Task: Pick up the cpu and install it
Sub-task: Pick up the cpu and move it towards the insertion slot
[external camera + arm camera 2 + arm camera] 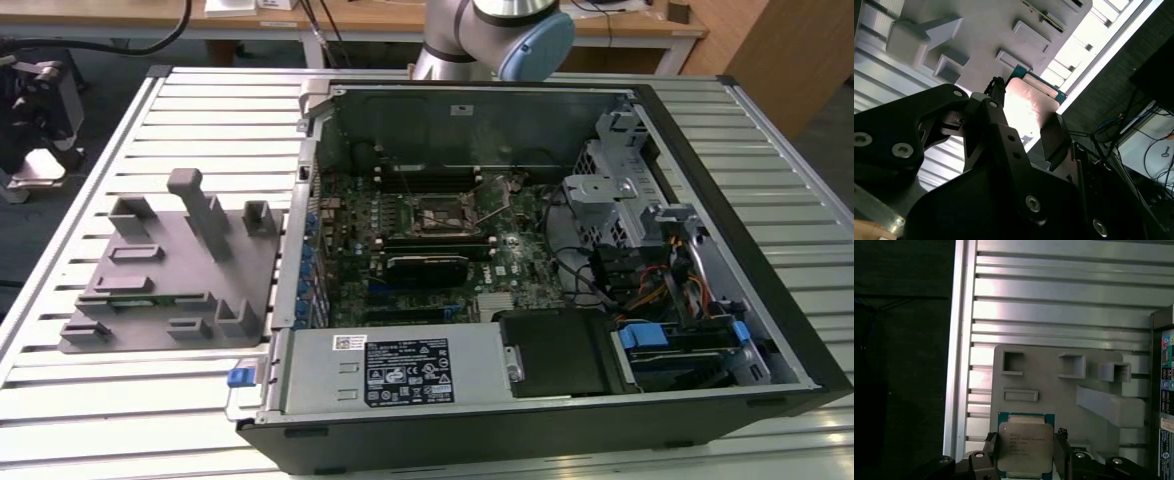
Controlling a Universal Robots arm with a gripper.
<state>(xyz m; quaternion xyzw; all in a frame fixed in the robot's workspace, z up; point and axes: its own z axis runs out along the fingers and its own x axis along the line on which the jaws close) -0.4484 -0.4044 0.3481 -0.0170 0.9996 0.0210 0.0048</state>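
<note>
The cpu [1026, 447], a flat square chip with a silver-grey top plate and a green rim, sits between my gripper's [1025, 456] two black fingers [988, 456], which are shut on its opposite edges. In the second wrist view the cpu [1026, 107] gleams between the same fingers [1054, 137] of the gripper [1026, 112], raised above the grey tray [984, 30]. That grey tray [1054, 390] with upright blocks lies below the chip. The black square socket [445, 215] with its metal lever sits in the middle of the motherboard [400, 250] inside the open computer case [694, 300].
The grey tray [160, 270] rests on the slatted metal table [134, 400], at the exterior view's left of the case. The arm's base [494, 35] stands behind the case. A power supply [387, 370], drive cage and cables [641, 270] crowd the case's near side and exterior view's right.
</note>
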